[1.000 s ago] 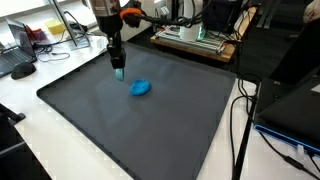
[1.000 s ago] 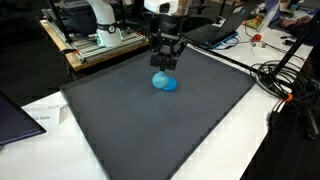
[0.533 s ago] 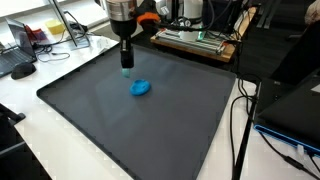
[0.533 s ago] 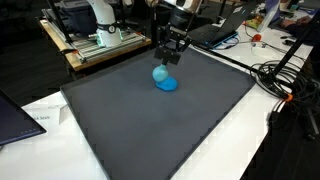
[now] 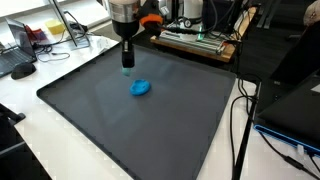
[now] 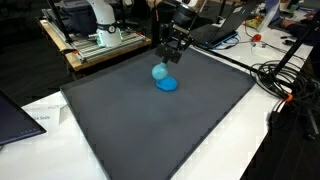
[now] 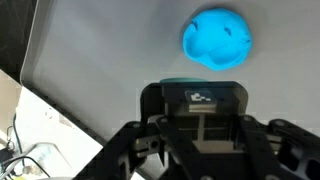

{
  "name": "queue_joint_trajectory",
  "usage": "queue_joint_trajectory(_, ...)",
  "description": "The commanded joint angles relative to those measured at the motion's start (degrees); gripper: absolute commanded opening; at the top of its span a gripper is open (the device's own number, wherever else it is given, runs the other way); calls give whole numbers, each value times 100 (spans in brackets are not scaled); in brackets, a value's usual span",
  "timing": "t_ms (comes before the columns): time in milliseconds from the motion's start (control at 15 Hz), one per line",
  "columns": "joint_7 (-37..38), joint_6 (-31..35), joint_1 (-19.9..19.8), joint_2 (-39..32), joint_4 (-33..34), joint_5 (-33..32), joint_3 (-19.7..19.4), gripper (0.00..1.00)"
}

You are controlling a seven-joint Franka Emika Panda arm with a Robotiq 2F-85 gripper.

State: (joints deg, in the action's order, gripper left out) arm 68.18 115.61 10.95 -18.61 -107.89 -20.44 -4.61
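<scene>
My gripper (image 5: 125, 63) hangs over the far part of the dark grey mat (image 5: 140, 130), shut on a small teal object (image 5: 125, 70) that pokes out below its fingertips. In the wrist view the teal object (image 7: 190, 83) shows as a thin edge just beyond the gripper (image 7: 195, 100). A rounded blue lump (image 5: 142, 88) lies on the mat a short way from the gripper, untouched. It also appears as the blue lump (image 6: 168, 85) below the gripper (image 6: 167, 62), and as the blue lump (image 7: 217, 40) in the wrist view.
The mat (image 6: 160, 130) lies on a white table. A wooden-topped stand with metal rails and the base of a white robot arm are behind its far edge, and black cables (image 5: 240, 120) run along one side. A mouse and keyboard (image 5: 20, 68) sit beyond a corner, and a laptop (image 6: 15, 115) is near another edge.
The gripper has stayed at about the same height and shifted toward the mat's far edge, carrying the teal object. The blue lump has stayed put.
</scene>
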Motion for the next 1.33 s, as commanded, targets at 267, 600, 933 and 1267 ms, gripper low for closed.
queue_joint_trajectory(267,247,-904,240,-293,657,-505,171,22)
queue_joint_trajectory(600,78,-1863,453,-900,1706,-538,371,22)
queue_joint_trajectory(933,-77,-2731,803,-1845,2872,-967,315,22)
queue_joint_trajectory(1267,-465,-3334,1104,-2771,3792,-1418,210,22)
